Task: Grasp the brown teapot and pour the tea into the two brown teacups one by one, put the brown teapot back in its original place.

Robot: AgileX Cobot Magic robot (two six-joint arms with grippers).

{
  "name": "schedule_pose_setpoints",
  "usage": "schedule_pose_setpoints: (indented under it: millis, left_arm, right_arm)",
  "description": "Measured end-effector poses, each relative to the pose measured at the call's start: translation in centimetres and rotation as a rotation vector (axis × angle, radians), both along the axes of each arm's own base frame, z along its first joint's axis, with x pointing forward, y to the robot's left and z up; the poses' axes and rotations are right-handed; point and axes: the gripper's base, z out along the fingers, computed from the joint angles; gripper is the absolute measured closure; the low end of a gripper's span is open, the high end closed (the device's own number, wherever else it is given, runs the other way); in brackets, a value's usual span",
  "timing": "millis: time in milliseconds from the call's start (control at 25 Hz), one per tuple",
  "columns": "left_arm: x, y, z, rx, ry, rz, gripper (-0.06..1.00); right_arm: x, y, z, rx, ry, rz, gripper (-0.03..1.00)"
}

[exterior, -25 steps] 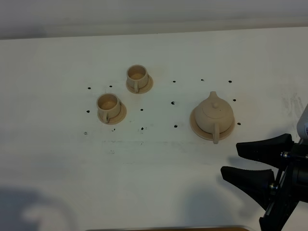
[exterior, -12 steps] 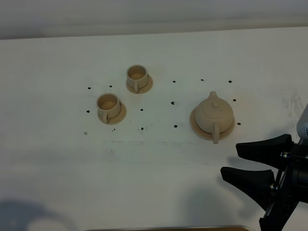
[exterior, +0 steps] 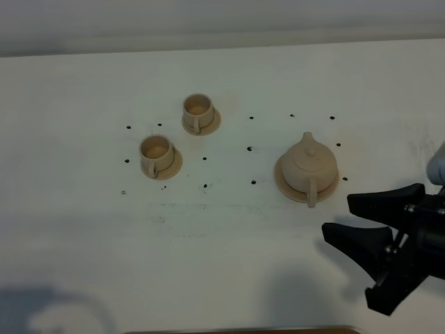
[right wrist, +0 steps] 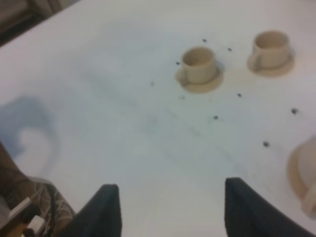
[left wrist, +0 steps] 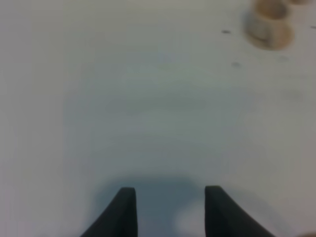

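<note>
On the white table (exterior: 229,243), the brown teapot (exterior: 307,167) sits untouched on its large saucer (exterior: 281,182), just beyond the right gripper (exterior: 351,219), whose jaws gape wide; approaching off-line could, seemingly, knock its near-facing handle (exterior: 311,195) and spin it.

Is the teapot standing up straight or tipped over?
Standing up straight. The teapot sits on its big saucer, lid on top, and no gripper touches it.
</note>
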Motion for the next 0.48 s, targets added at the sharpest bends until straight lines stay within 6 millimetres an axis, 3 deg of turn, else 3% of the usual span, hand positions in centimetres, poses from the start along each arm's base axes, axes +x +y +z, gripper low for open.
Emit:
schedule_pose_setpoints:
  millis: [240, 480]
  left_arm:
    - [-0.5, 0.0, 0.0, 0.000, -0.031, 0.068, 0.63]
    - [-1.0, 0.0, 0.0, 0.002, -0.065, 0.116, 0.63]
  right_arm:
    - [1.4, 0.4, -0.2, -0.033, 0.011, -0.028, 0.49]
    - [4.0, 1.7, 0.3, -0.051, 0.031, -0.045, 0.49]
